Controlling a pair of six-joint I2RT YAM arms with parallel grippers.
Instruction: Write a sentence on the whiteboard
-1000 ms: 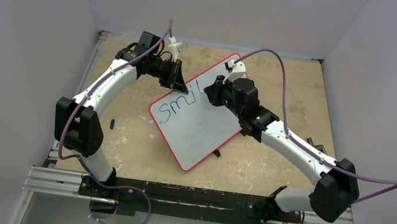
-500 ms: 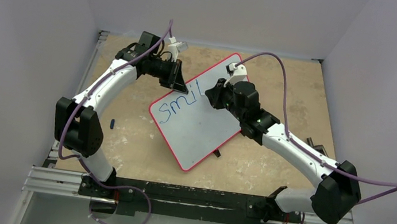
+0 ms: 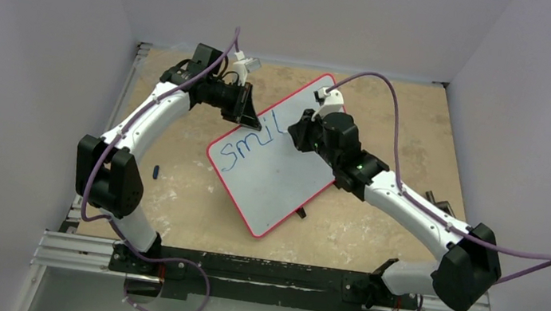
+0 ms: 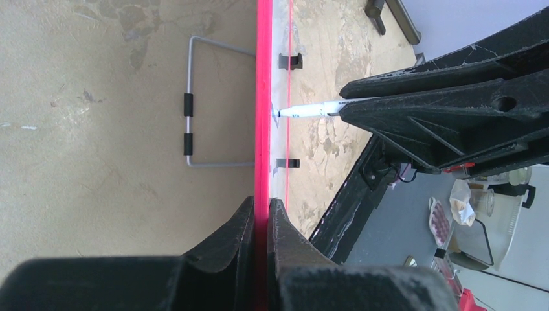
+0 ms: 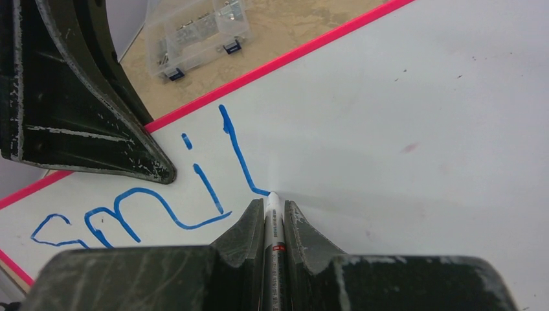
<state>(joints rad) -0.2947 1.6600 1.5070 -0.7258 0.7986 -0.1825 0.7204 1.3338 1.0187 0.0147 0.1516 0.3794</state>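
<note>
Pinching marker (image 5: 273, 223), right jaws; left jaws pinching whiteboard (image 4: 262, 129).

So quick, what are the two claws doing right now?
Left gripper: closed on the edge of the red-rimmed white rectangular whiteboard.
Right gripper: closed on a slim white marker pen.

The top view looks steeply down from above and behind the arm bases, far enough back to take in the whole bench (image 3: 375, 233) and whiteboard (image 3: 277, 180). The left wrist view sits close behind the left claw (image 4: 261, 206), sighting edge-on along the board's red rim. The right wrist view peers over the right claw (image 5: 273, 207) and marker (image 5: 272, 227), very near the board's face. Each wrist view catches the other claw; the top and right wrist views share the blue writing (image 5: 150, 193)
</note>
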